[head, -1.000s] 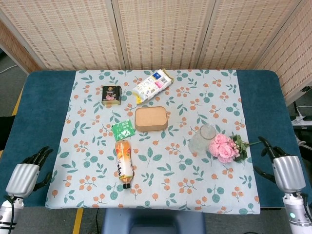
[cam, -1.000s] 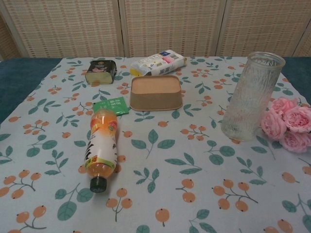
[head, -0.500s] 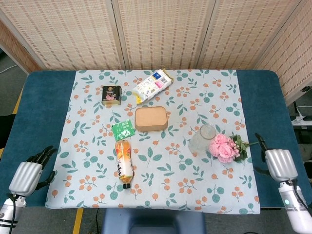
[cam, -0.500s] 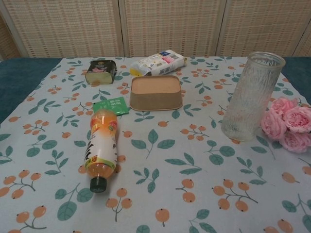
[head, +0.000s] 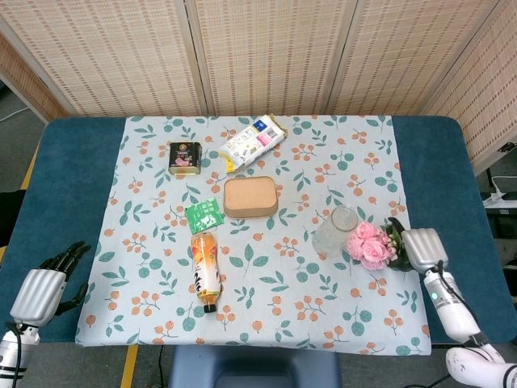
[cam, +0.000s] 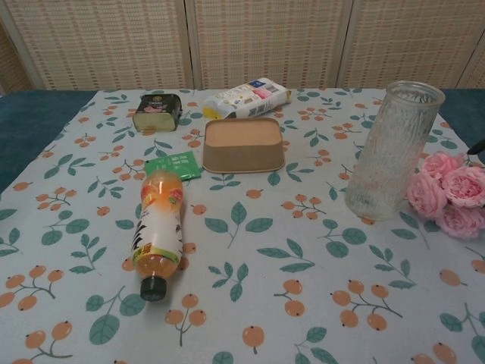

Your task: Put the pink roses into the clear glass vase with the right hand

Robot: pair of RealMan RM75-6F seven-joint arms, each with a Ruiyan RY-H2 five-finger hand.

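Note:
The pink roses [head: 367, 244] lie on the floral cloth, blooms touching the base of the upright clear glass vase [head: 335, 230] just to their left. In the chest view the roses [cam: 453, 197] sit at the right edge beside the vase [cam: 392, 152]. My right hand [head: 420, 246] is over the leafy stem end, right of the blooms. Its dark fingers reach around the leaves, and no grip shows. One dark fingertip [cam: 477, 147] shows at the chest view's right edge. My left hand [head: 39, 293] rests empty at the table's front left corner, fingers apart.
An orange drink bottle [head: 204, 271] lies on its side at front centre. Behind it are a green packet [head: 205, 216], a brown lidded box [head: 250, 197], a dark tin [head: 185, 157] and a white snack bag [head: 252, 141]. Blue table edge [head: 440, 162] runs along the right.
My right hand has moved in from the front right corner, leftward and forward, until it is over the roses' stems. The roses, the vase and my left hand have stayed put.

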